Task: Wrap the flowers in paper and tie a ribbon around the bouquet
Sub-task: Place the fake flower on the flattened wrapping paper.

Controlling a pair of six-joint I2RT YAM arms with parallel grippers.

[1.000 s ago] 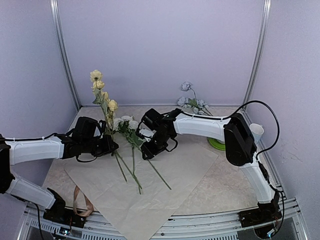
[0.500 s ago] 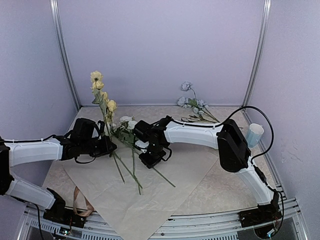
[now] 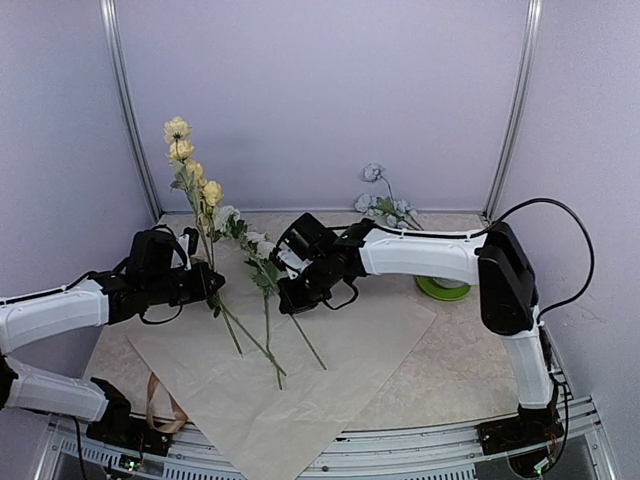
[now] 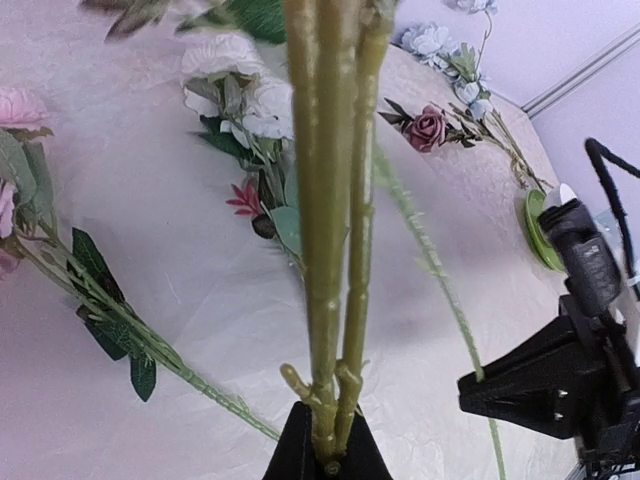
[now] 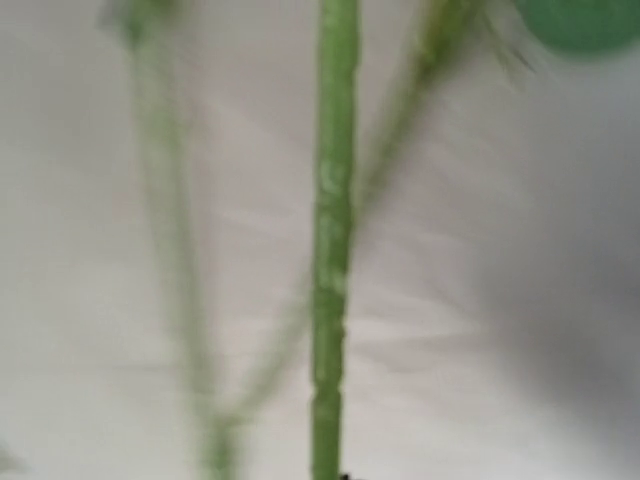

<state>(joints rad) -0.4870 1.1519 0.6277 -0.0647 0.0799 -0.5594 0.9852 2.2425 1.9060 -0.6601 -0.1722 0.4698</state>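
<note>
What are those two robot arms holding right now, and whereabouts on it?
The left end effector pinches the yellow flowers low on their stems, where they join; the right end effector grips one green stem, roughly midway.

Matt crinkled paper (image 3: 372, 342), glossy plastic stems (image 4: 330, 250)

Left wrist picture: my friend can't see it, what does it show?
The left pincer pinches yellow-green flower stems that rise straight up the middle. Beneath lie crinkled pale paper, white flowers and green leaves, with the right pincer at the lower right.
</note>
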